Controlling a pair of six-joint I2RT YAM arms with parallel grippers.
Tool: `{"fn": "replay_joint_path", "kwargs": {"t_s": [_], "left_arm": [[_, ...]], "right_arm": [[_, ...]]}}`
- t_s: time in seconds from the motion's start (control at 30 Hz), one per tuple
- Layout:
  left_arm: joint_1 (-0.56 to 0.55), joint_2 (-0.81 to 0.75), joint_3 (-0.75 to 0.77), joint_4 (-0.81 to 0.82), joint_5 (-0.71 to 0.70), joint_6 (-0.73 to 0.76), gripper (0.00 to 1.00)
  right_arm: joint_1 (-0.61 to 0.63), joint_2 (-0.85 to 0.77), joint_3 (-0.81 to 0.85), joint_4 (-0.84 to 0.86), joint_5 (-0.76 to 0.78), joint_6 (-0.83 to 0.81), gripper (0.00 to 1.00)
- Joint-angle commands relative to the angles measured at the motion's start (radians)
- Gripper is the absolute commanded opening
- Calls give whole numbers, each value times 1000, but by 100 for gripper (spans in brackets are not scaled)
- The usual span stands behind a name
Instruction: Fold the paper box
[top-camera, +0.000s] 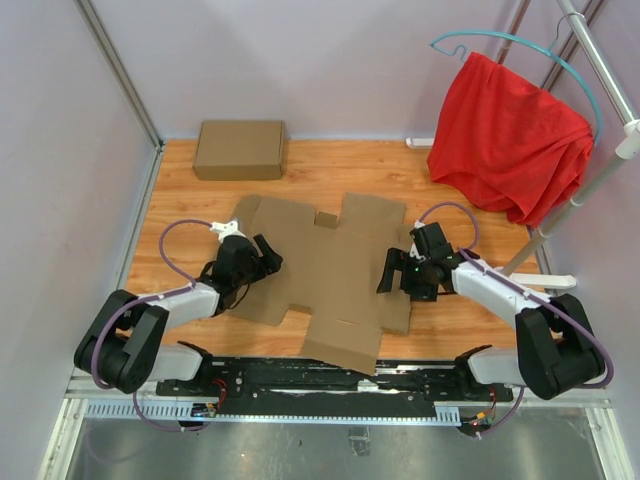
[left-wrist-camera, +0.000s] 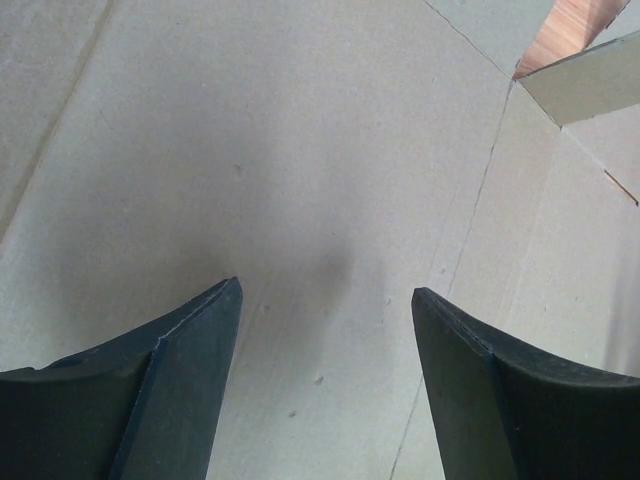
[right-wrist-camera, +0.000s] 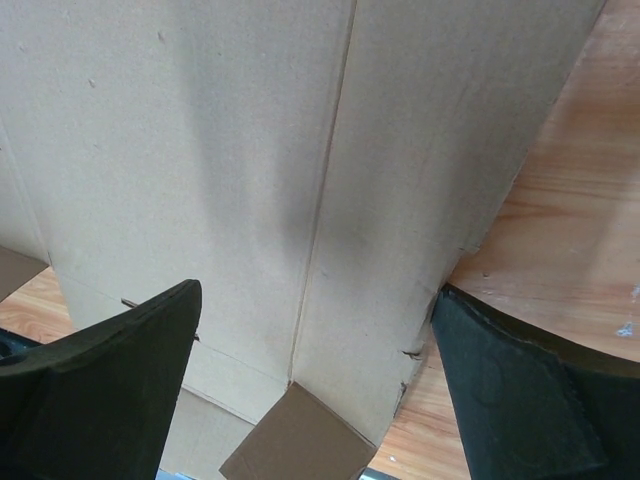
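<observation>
Left gripper and right gripper, jaws spread wide, sit over opposite sides of the unfolded paper box

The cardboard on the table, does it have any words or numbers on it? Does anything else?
No words, numbers, labels or signs can be read anywhere.
The paper box: plain brown in all three views, no print.
The small closed cardboard box at the back: plain too.
The red cloth hanging at the right: no print shows.
The black rail at the arms' bases: nothing large enough to read.
</observation>
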Motion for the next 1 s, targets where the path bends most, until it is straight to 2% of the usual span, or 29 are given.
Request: {"fn": "replay_joint_path", "kwargs": {"t_s": [0.0,0.27,0.5,0.6,0.8,0.87,0.97], "left_arm": [[-77,74,-72,-115,99,-67,75],[-121,110,-121,-46,98,-105,75],[-130,152,-130,-8,111,-106,75],[-132,161,-135,2,111,-106,75],[-132,179,-143,24,117,-107,75],[-133,185,-145,31,118,-107,75],[-134,197,-144,36,118,-106,75]], "right_arm": [[8,-15,69,-17,-32,-25,95],[28,-52,183,-107,5,-59,93],[32,38,234,-116,36,-79,92],[34,77,251,-148,103,-93,90],[40,131,280,-269,353,-118,86],[40,131,267,-268,377,-126,78],[40,132,248,-256,389,-143,56]]}}
